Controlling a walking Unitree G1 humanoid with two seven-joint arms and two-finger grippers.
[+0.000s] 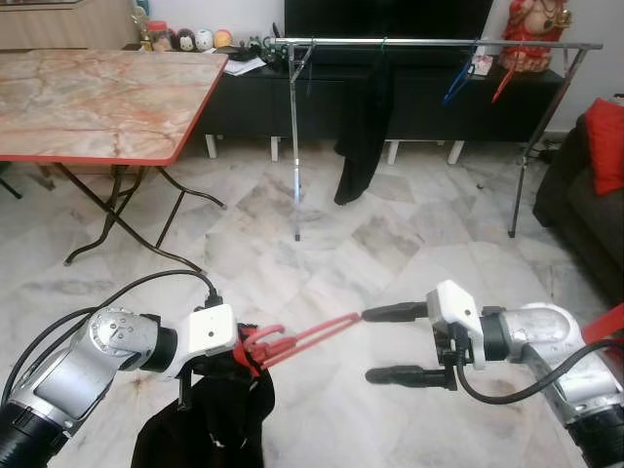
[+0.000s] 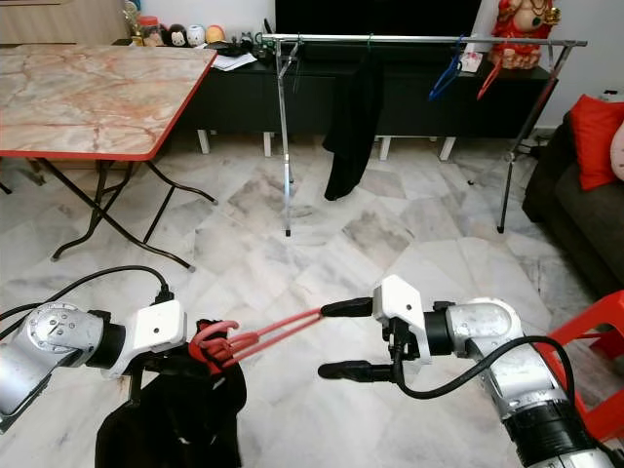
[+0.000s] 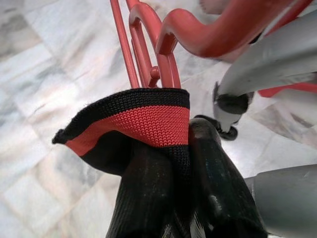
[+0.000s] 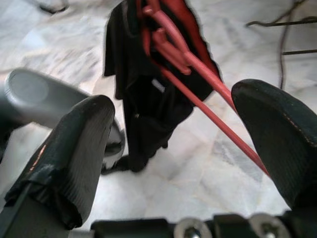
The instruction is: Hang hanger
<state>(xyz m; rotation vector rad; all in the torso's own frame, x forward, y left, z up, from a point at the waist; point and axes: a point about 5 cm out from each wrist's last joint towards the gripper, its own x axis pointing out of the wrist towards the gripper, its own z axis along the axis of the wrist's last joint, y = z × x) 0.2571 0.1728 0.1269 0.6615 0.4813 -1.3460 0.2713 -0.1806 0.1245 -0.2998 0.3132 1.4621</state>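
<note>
My left gripper (image 1: 244, 349) is low at the left, shut on the collar of a black garment, beside a red hanger (image 1: 312, 336). The black garment with a red-striped collar (image 3: 143, 119) hangs from that gripper toward the floor (image 1: 210, 419). The hanger's arm reaches right as far as the upper fingertip of my right gripper (image 1: 369, 344). That gripper is open, with the red arm (image 4: 208, 94) running close past one finger (image 4: 282, 134). Across the room stands the metal clothes rail (image 1: 429, 43). It carries a black garment (image 1: 361, 127), a blue hanger (image 1: 458, 83) and another red hanger (image 1: 502, 83).
A folding table with a marble top and red edge (image 1: 97, 97) stands at the left, its legs splayed on the tiled floor. A dark sofa with a red cushion (image 1: 606, 141) is at the right, and a red seat (image 2: 595, 341) is beside my right arm. A black cabinet (image 1: 253, 97) runs behind the rail.
</note>
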